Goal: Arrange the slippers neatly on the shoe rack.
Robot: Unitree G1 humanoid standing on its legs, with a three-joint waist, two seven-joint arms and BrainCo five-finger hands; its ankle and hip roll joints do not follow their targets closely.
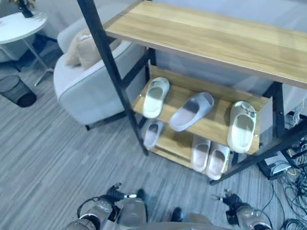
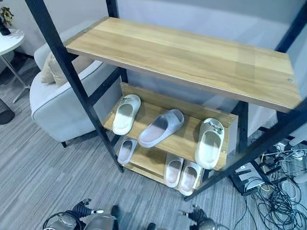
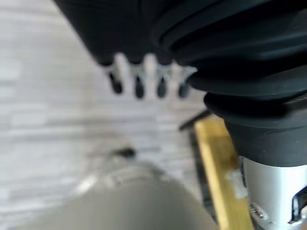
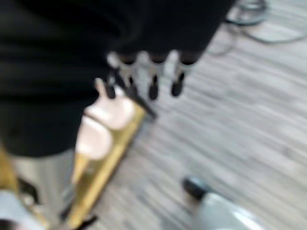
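Observation:
The shoe rack (image 1: 214,41) has wooden shelves in a black frame. On its middle shelf lie a white slipper (image 1: 155,97) at the left, a grey slipper (image 1: 191,111) turned at an angle in the middle, and a white slipper (image 1: 242,126) at the right. The bottom shelf holds a small grey slipper (image 1: 152,134) and a pale pink pair (image 1: 209,157), which also appears as the pink pair (image 4: 103,124) in the right wrist view. My left hand (image 3: 137,81) and right hand (image 4: 153,79) hang over the floor with straight fingers, holding nothing.
A grey armchair (image 1: 88,80) with a beige cushion (image 1: 80,50) stands left of the rack. Further left are a white round side table (image 1: 14,28) and a black mesh bin (image 1: 15,89). Loose cables (image 2: 280,204) cover the floor right of the rack.

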